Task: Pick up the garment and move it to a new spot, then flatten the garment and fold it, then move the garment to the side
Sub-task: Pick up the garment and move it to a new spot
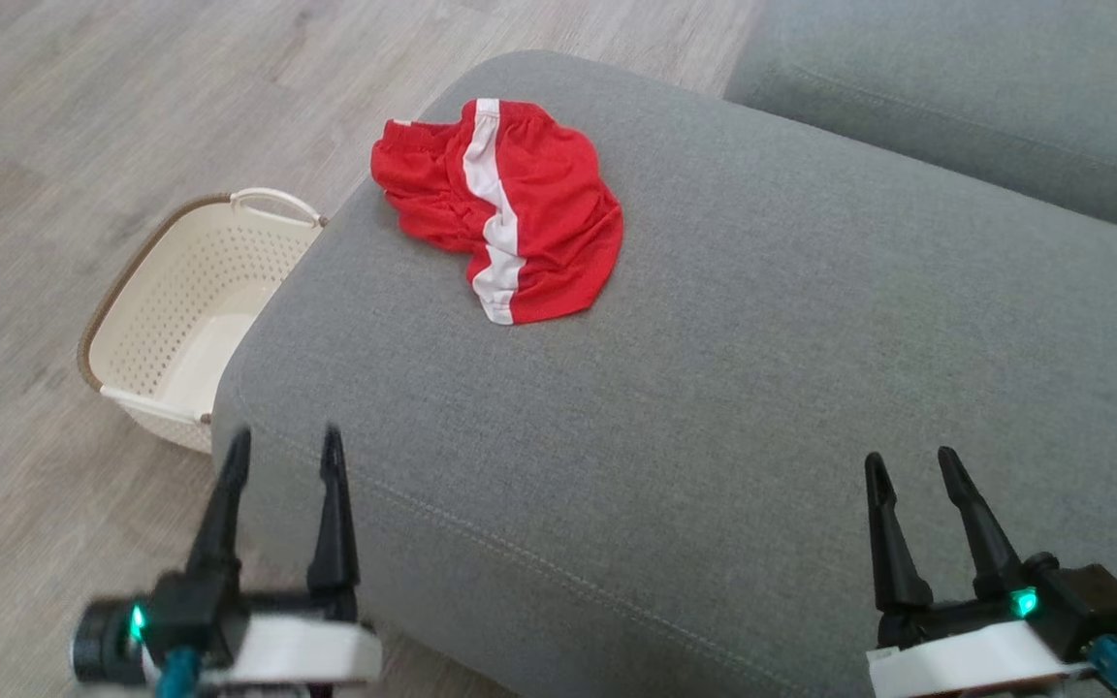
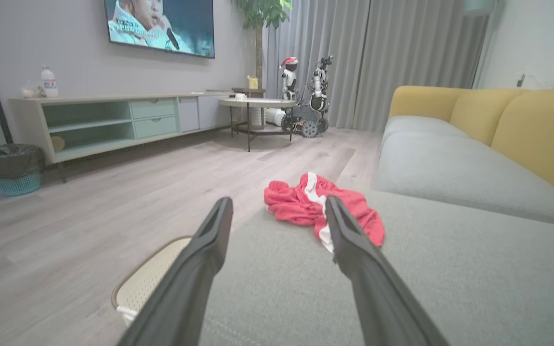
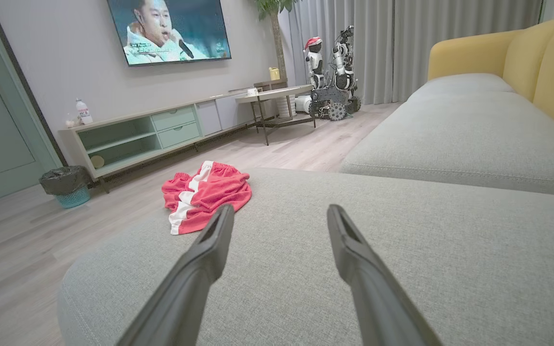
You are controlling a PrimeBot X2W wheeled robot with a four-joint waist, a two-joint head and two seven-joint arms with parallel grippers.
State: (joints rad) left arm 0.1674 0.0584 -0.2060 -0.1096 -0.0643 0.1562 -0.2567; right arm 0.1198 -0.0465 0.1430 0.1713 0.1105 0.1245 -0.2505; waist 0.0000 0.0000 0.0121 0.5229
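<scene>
My garment (image 1: 529, 208) lies bunched on the grey sofa cushion (image 1: 714, 436), and both tools are spread apart.
It is red with a white stripe and sits near the cushion's far left corner, well apart from my left tool (image 1: 285, 436) and my right tool (image 1: 909, 458), which hang over the near edge. A cream basket (image 1: 161, 310) stands on the floor just beside the cushion's left side.

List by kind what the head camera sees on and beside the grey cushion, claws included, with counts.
Red-and-white shorts: 1
Cream perforated basket: 1
Claws: 2 (left claw, right claw)
Total: 4
</scene>
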